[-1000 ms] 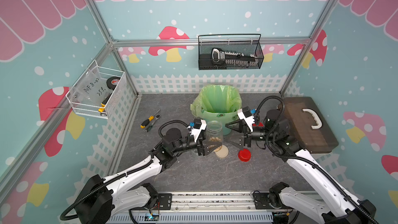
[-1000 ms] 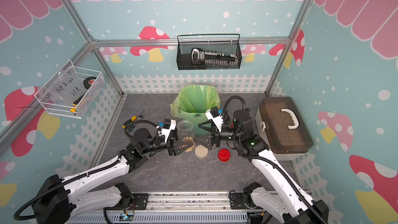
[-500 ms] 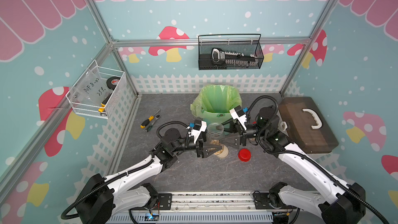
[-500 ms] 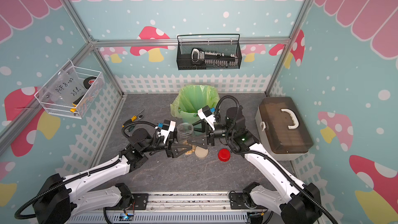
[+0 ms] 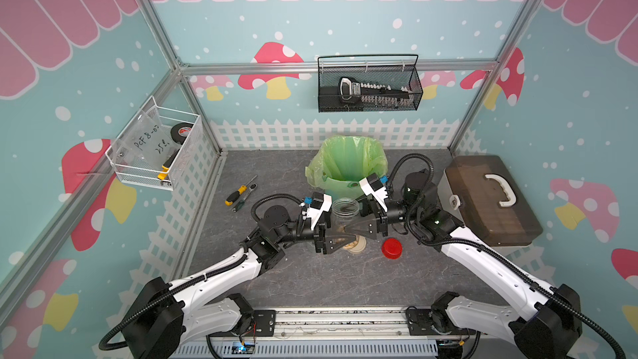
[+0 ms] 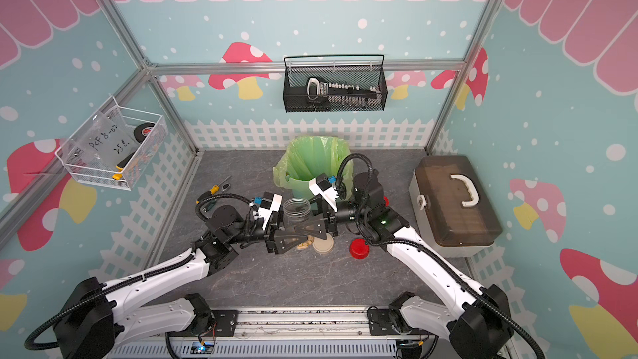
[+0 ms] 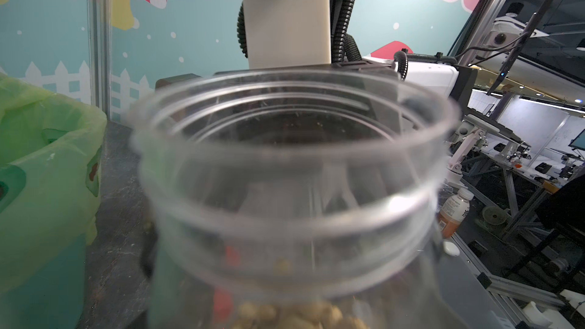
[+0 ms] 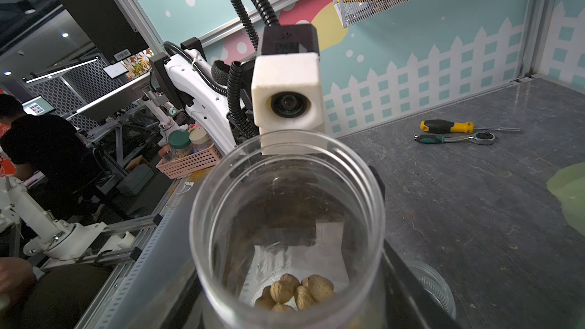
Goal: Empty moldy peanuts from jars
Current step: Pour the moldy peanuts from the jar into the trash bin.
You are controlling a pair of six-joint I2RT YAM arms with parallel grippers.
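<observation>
Pincer change: right pincer point(image 5: 352, 218) has swung in and clenched on the open jar point(image 5: 345, 206), moldy peanuts point(image 8: 297, 292) at its bottom. Left pincer point(image 5: 329, 236) flanks it too, grip unclear. Handover likely; bagged bin point(image 5: 340, 184) at jar's 12 o'clock.

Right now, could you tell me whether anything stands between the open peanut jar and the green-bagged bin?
Nothing visible does: bare floor separates the open peanut jar from the green-bagged bin. A second clear jar sits low off to the side.

Grey tabletop point(image 5: 310, 281) carries bin point(image 5: 331, 185), toolbox point(image 5: 490, 202), screwdriver point(image 5: 236, 194), ratchet point(image 5: 245, 197), red lid point(image 5: 392, 248), beige lid point(image 5: 359, 246).
</observation>
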